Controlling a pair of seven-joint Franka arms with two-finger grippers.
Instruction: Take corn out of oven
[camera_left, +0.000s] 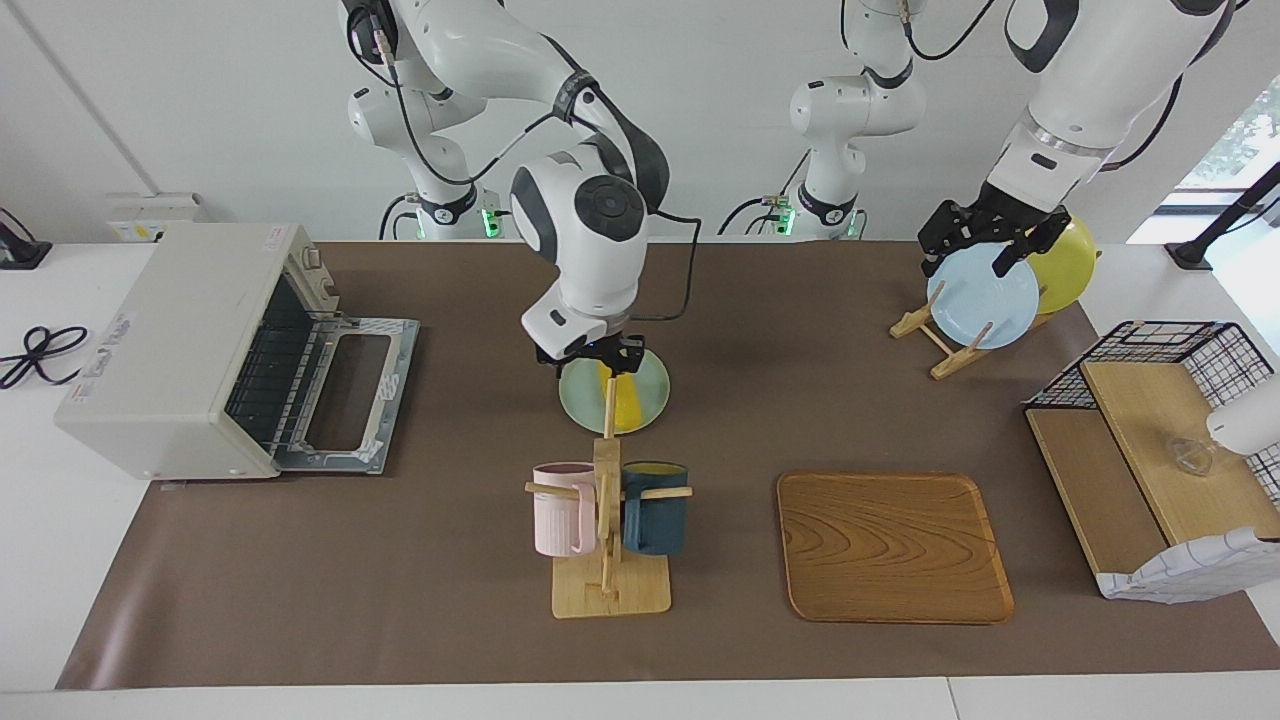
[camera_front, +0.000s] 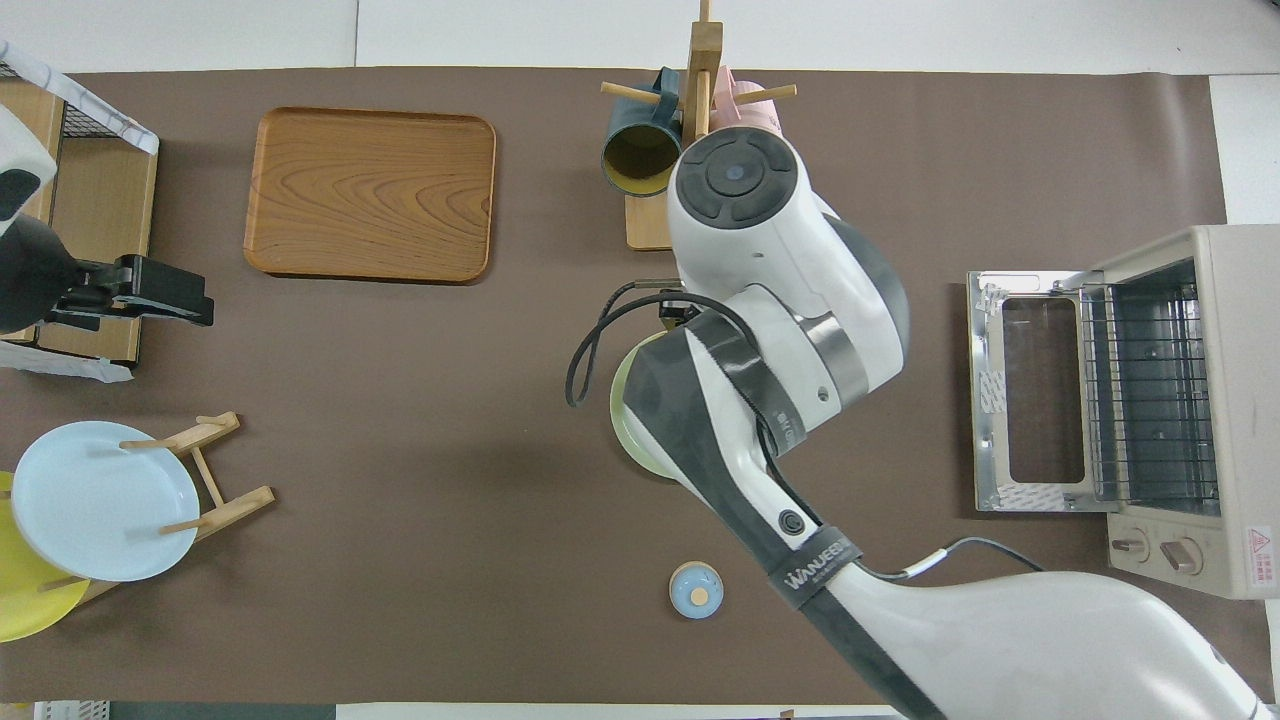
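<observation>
The corn (camera_left: 628, 405), a yellow cob, lies on a pale green plate (camera_left: 578, 400) at the middle of the table. My right gripper (camera_left: 598, 362) is low over the corn's end farther from the robots, with its fingers apart on either side. In the overhead view the right arm hides the corn, and only the plate's edge (camera_front: 625, 420) shows. The off-white oven (camera_left: 170, 340) stands at the right arm's end of the table with its door (camera_left: 350, 390) folded down and its rack bare; it also shows in the overhead view (camera_front: 1160, 400). My left gripper (camera_left: 985, 240) is moving, open, over the plate rack.
A mug tree (camera_left: 605, 520) with a pink and a dark blue mug stands farther from the robots than the plate. Beside it lies a wooden tray (camera_left: 890, 545). A rack holds a pale blue plate (camera_left: 985, 295) and a yellow plate (camera_left: 1065, 265). A wire shelf (camera_left: 1160, 440) stands at the left arm's end.
</observation>
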